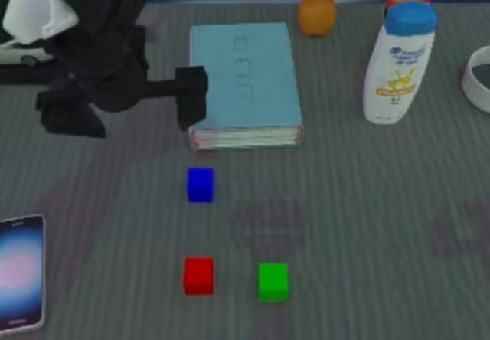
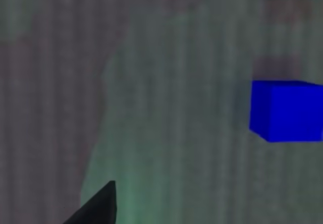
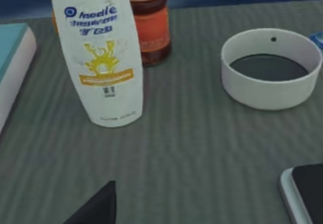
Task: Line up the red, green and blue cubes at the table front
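Where the grey striped table (image 1: pixel 367 225) nears its front edge, the red cube (image 1: pixel 198 276) and green cube (image 1: pixel 273 282) are seen side by side, the blue cube (image 1: pixel 200 184) behind them. The left gripper (image 1: pixel 187 99) is held beside the book (image 1: pixel 243 80); it grips nothing. Writing on the white bottle (image 1: pixel 398 68) cannot be read.

The top camera looks down at a slant on the worktop (image 1: pixel 367 225). The left wrist camera sits very near the blue cube (image 2: pixel 285 110); both share it. The right wrist camera faces the white bottle (image 3: pixel 98 52), also shared.
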